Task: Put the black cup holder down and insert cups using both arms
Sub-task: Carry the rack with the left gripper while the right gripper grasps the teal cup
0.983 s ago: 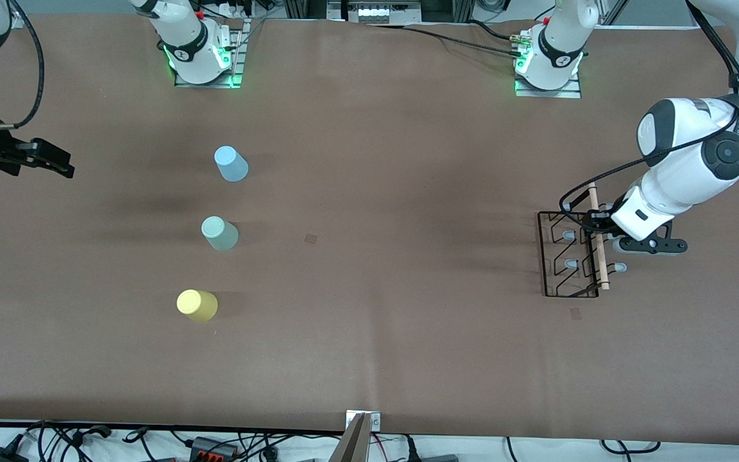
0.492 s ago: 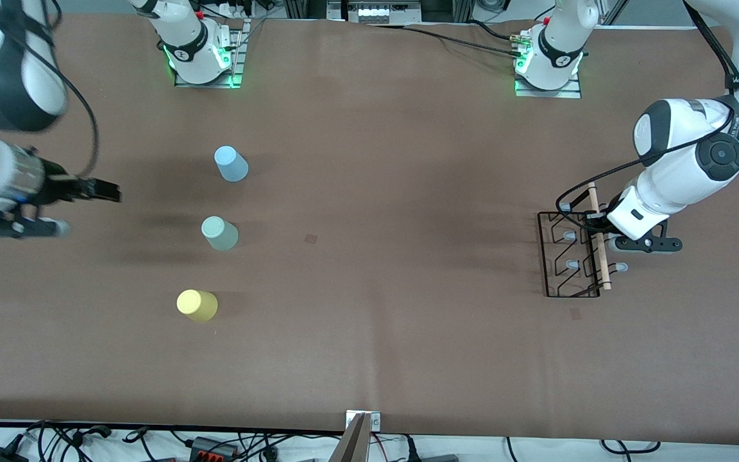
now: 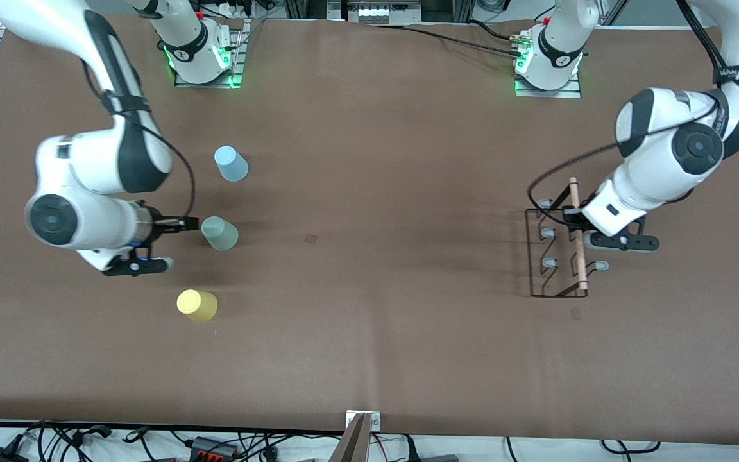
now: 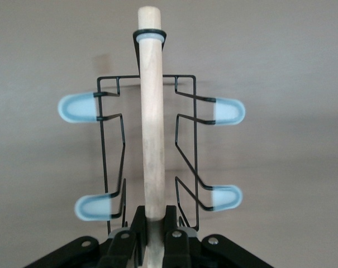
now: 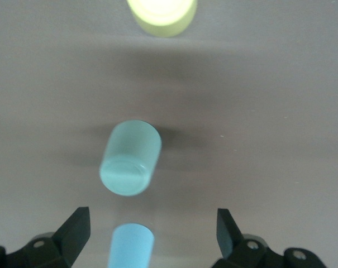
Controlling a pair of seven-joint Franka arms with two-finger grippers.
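The brown worktop carries all task objects. The right arm has swung in from its end of the worktop within the last second and now reaches toward the row of cups. The left arm has shifted slightly toward the worktop's centre, carrying the black cup holder with it.

The holder sits at the left arm's end of the worktop; whether its base is touching the surface or just lifted cannot be told. The left gripper has its jaws closed on the wooden rod handle. Four pale-tipped prongs show in the left wrist view.

The three cups stand upside down in a line at the right arm's end: the light blue cup farthest from the front camera, the pale green cup in the middle, the yellow cup nearest.

The right gripper is still well above the cups, jaws wide apart and holding nothing.

Judgement: placing of the holder is under way, and the right arm appears to be lining up on the pale green cup.

A black band on the left arm bears white lettering, too small to read reliably.
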